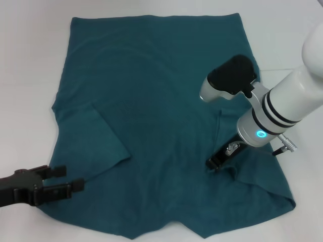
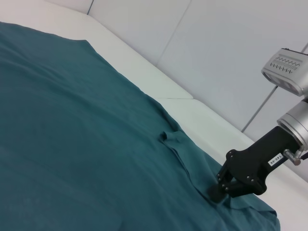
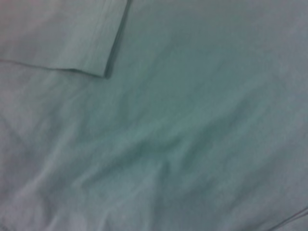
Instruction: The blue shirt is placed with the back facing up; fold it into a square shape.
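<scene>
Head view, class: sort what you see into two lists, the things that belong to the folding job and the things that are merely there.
Belongs to the job:
- the blue shirt, spread out flat, left sleeve folded in
- the right claw, down on the shirt's right side
- the left claw, at the shirt's near left edge

Merely there:
- the white table under the shirt

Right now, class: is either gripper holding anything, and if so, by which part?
The right gripper is down on the blue shirt at a folded edge on the right side; it pinches the cloth. The left gripper holds nothing.
</scene>
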Robot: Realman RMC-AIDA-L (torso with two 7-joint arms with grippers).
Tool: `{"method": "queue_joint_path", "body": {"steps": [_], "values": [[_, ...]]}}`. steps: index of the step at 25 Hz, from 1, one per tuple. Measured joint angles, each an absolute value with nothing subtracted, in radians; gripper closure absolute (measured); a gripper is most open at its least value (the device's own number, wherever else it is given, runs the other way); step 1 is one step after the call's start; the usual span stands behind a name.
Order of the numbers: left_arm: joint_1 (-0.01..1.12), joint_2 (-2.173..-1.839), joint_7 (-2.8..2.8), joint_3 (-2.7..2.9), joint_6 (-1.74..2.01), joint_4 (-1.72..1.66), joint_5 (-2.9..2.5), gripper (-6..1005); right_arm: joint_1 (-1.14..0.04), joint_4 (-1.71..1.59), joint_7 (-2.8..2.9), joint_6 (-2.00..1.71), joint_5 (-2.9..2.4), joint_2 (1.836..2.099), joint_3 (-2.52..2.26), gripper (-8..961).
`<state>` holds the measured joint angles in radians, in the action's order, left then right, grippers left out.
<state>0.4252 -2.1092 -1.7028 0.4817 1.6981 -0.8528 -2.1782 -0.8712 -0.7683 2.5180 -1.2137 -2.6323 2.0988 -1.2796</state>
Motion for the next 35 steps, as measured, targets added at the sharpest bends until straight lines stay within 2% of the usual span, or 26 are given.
{"method": "queue_joint_path", "body": {"steps": [6,14,24,35], "values": [[0.42,-2.11,-1.703,0.477,1.698,-0.854,-2.178,171,-0.854,-0.801,2.514,-1.237,-2.611,2.092,-1.264,876],[0.419,-2.102,-1.806,0.451,1.702,-0.89,-2.179,175,-0.72,-1.136,2.444,-1.434,-2.527,2.085,-1.125,861],[0.434,-2.094,-2.292,0.459,1.609,-1.001,-2.386,179,-0.668,-1.179,2.324,-1.561,-2.459,2.088,-1.037,843],[0.456,-2.104,-2.438,0.495,1.556,-0.989,-2.502,184,-0.67,-1.175,2.322,-1.515,-2.463,2.09,-1.044,365]]}}
